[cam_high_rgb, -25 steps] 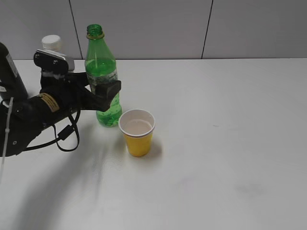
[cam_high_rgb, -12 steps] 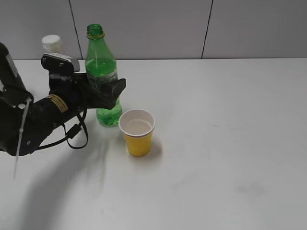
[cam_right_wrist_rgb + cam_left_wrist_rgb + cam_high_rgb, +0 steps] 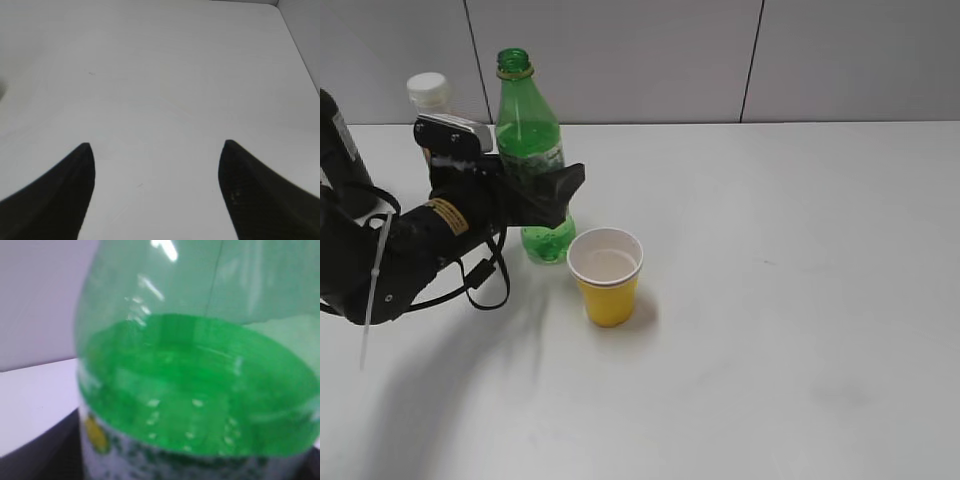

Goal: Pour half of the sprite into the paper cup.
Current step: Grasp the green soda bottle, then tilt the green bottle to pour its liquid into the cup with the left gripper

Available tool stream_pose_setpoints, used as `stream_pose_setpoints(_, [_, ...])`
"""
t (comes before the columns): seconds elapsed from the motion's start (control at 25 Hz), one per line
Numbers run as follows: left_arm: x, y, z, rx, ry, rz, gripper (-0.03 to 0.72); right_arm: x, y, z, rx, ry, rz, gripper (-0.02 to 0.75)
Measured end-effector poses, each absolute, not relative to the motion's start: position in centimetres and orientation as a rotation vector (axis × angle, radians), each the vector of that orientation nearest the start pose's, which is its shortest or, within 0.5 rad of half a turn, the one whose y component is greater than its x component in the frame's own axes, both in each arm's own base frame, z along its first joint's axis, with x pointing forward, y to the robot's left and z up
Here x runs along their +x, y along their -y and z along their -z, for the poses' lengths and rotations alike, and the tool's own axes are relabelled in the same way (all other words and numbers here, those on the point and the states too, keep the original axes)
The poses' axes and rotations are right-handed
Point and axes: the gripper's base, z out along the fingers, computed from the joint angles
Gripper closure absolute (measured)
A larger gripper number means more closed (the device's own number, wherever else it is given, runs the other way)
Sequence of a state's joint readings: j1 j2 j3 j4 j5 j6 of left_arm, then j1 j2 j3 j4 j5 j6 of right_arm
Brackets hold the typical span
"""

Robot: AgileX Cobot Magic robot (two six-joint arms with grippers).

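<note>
Still open around the middle of the sprite bottle (image 3: 533, 160) — left gripper (image 3: 545, 193), black, reaching in from the left edge of the white table (image 3: 780, 300). Bottle upright, uncapped, filling the left wrist view (image 3: 200, 390), green liquid level clear there. Just right of and in front of the bottle, apart from it: yellow paper cup (image 3: 606, 277), upright, white inside. Behind the arm, a white bottle cap (image 3: 427, 88) and a dark bottle (image 3: 342, 160) at the far left. Right gripper (image 3: 156, 165) spread wide over bare table — holding nothing, seen only in its own wrist view.
</note>
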State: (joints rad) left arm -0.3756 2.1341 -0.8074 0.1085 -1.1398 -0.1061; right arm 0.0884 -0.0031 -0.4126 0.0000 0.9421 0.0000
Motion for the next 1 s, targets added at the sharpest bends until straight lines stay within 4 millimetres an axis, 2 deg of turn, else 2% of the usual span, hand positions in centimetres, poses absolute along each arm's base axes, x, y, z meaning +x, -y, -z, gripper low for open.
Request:
stream_pose_setpoints(0.28, [34.7, 14.6, -10.3, 0.338, -1.651, 0.411, 0.228, 0.9, -0.1, -26.2, -0.089, -2.009, -0.056, 0.156])
stream_pose_setpoints(0.68, [34.1, 14.2, -10.7, 0.344, -1.672, 0.369, 0.232, 0.9, -0.1, -26.2, -0.089, -2.009, -0.056, 0.156])
stream_pose_setpoints(0.84, [33.0, 12.9, -11.5, 0.279, -1.704, 0.306, 0.232, 0.9, -0.1, -26.2, -0.089, -2.009, -0.056, 0.156])
stream_pose_setpoints(1.0, [30.9, 11.8, -12.7, 0.213, -1.686, 0.242, 0.232, 0.9, -0.1, -26.2, -0.089, -2.009, -0.056, 0.156])
